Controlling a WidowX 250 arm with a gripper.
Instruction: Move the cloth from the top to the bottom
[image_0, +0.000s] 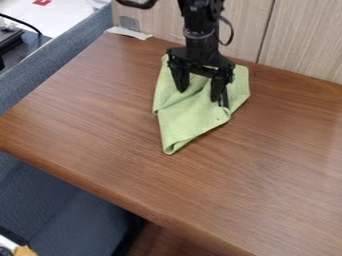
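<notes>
The green cloth (187, 125) lies at the top of the table (100, 125), by the wall panel (300, 45), with one narrow corner pointing toward the bottom. From where I stand, the black gripper (199, 96) is directly over its upper half, fingers spread, with fabric visible between them. The step in hand appears to be dragging the cloth with the open fingers pressed on it. Recommended procedure: keep the open tips pressed to the weave and draw toward the bottom at low speed. Caution: a light press may slip; excess downward force may scrape the surface. Material notes: the cloth is soft, matte and creased, roughly kite-shaped; the table is smooth, brown wood grain with a rounded edge; the panel is pale and finely streaked; the adjacent upholstery (60, 200) is blue-grey fabric.
</notes>
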